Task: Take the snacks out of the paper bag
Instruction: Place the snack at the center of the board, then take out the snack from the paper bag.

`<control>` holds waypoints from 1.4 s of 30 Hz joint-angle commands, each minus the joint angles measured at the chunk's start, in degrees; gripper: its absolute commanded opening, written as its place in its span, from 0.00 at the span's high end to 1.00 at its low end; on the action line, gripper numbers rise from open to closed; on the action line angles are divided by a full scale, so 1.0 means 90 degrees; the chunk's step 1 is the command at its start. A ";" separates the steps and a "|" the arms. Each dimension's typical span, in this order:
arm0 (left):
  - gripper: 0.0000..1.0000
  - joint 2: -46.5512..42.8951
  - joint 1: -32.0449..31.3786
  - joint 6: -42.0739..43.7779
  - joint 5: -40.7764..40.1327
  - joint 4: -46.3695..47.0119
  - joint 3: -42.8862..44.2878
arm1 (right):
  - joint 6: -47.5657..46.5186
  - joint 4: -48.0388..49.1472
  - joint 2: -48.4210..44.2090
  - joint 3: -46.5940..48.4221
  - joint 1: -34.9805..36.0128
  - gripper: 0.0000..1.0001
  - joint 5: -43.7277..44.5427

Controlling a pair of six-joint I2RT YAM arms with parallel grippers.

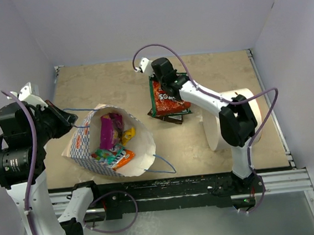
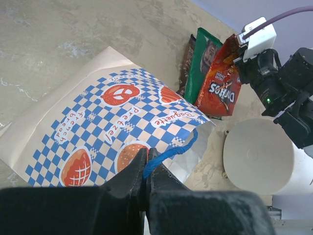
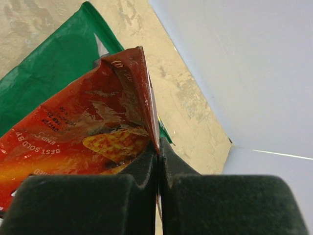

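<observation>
Top view: paper bag (image 1: 84, 142) lies on the desk (image 1: 103, 81), mouth open upward, with magenta packet (image 1: 107, 132), yellow packet (image 1: 128, 134) and teal packet (image 1: 106, 153) inside. Left fingers (image 1: 68, 119) sit at its blue string handle (image 1: 84, 109). Right fingers (image 1: 166, 85) are at the orange chip packet (image 1: 166, 101), well apart from the bag; grip unclear here. Left wrist: left fingers (image 2: 138, 169) are pinched tight on the blue string handle (image 2: 168, 152), bag just beyond. Right wrist: right fingers (image 3: 146, 161) clamp the orange chip packet (image 3: 93, 132) by its edge, over a green packet (image 3: 54, 68).
</observation>
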 commanded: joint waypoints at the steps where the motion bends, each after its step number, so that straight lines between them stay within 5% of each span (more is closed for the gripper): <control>1: 1.00 0.0098 -0.0007 0.0102 -0.0125 0.0324 0.0155 | -0.0028 0.0458 0.0196 0.0512 -0.0112 1.00 -0.0132; 6: 1.00 0.0183 -0.0004 0.0069 -0.0101 0.0342 0.0229 | 0.0002 0.0393 0.0553 0.0795 -0.0210 0.94 -0.0134; 19: 1.00 0.0039 -0.0004 0.0322 0.0201 0.0530 0.0307 | 0.0342 -0.0008 0.0662 0.1355 -0.0304 0.55 -0.0378; 32: 1.00 -0.0005 -0.0005 0.0306 0.0599 0.0454 0.0310 | 0.2091 -0.1572 -0.0445 0.2060 -0.0153 0.00 0.0004; 38: 1.00 -0.0024 -0.0004 0.0296 0.0879 0.0559 0.0221 | 0.3636 -0.2744 -0.1469 0.1875 0.0301 0.00 -0.0775; 42: 1.00 -0.0043 -0.0004 0.0285 0.0918 0.0761 0.0127 | 0.4459 -0.2598 -0.2424 0.1072 0.0420 0.00 -0.2699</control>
